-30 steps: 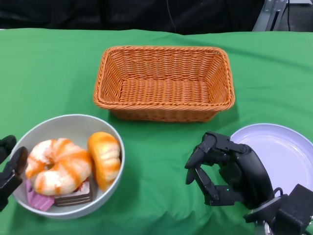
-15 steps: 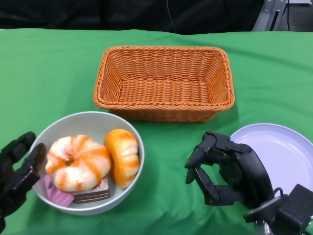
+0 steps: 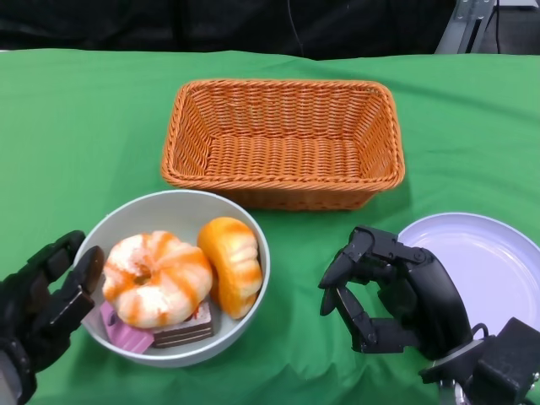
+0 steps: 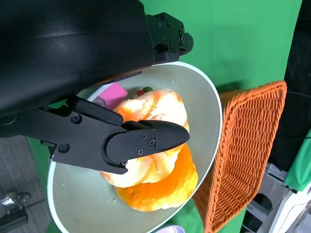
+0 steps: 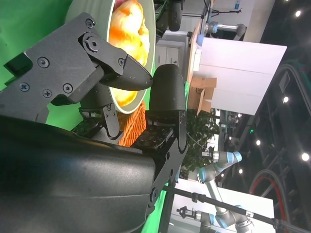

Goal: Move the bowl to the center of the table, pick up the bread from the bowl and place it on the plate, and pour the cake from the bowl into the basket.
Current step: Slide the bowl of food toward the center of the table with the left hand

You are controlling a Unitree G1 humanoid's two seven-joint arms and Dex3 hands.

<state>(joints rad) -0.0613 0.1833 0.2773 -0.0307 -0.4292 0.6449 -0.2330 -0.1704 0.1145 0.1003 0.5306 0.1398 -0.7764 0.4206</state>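
Beside the grey round bowl [image 3: 173, 278], the left hand [image 3: 42, 308] presses its wall, fingers apart, apparently pushing; to the right of the bowl, the right hand [image 3: 392, 291] waits, loosely curled and empty.

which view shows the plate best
The head view: the plate lies at the table's right edge, empty, with the right hand covering its near-left rim. The left wrist view catches only a pale sliver of it beyond the bowl. The right wrist view shows none of it.
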